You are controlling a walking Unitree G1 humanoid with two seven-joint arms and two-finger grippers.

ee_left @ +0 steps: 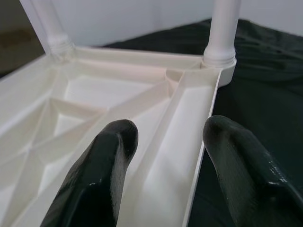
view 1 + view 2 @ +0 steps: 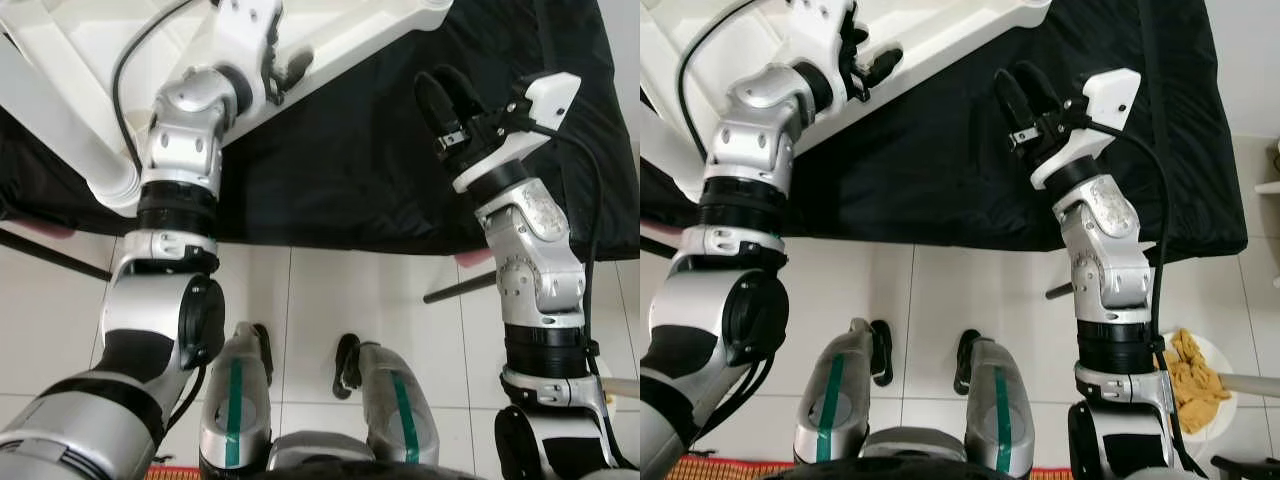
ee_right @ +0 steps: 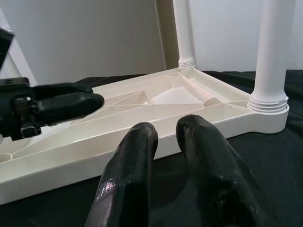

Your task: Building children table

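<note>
A white plastic children's table lies upside down on a black cloth, its ribbed underside facing up. White legs stand screwed into its corner sockets; another leg rises close to my left gripper. My left gripper is open, its two black fingers astride the table's near rim. Off to the right, my right gripper hovers low over the cloth, a short way from the rim, fingers nearly together and holding nothing.
The cloth covers a low stand with dark rod legs over a white tiled floor. My feet stand just before it. A basin with a yellow cloth sits on the floor at right, a patterned mat at lower left.
</note>
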